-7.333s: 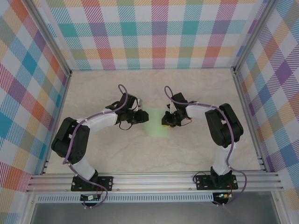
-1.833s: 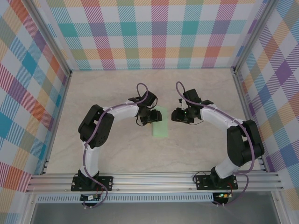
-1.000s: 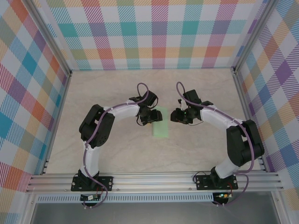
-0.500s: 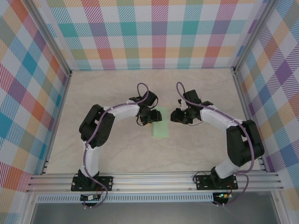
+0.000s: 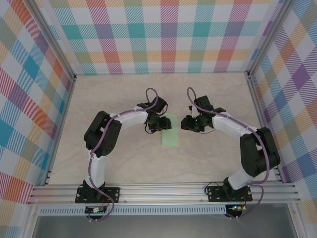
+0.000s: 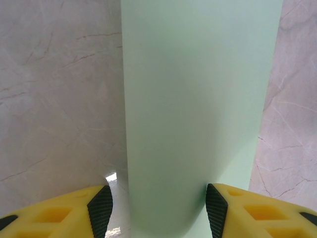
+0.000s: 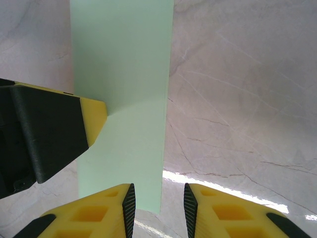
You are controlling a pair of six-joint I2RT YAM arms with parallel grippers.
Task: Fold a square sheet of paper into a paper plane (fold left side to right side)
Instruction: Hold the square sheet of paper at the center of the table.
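The square sheet of paper [image 5: 171, 135] lies on the table as a narrow pale green strip, doubled over along its length. My left gripper [image 5: 161, 124] hangs over the strip's far left part, open. In the left wrist view the paper [image 6: 198, 99] runs between the left gripper's [image 6: 158, 210] pads; the right pad [image 6: 216, 208] is over the sheet and the left pad stands apart from it. My right gripper [image 5: 184, 124] is just right of the strip, open. The paper's [image 7: 124, 74] right edge runs between the right gripper's [image 7: 158, 208] fingers, and a left finger [image 7: 54, 134] rests on the sheet.
The marbled table [image 5: 124, 99] is bare around the strip. Checked walls [image 5: 168, 34] close the back and both sides, and an aluminium rail [image 5: 163, 191] carrying the arm bases runs along the near edge.
Since the earliest frame the sheet has gone from a wide square to a narrow strip and both grippers have moved to the right. Over the last second nothing visibly moves.
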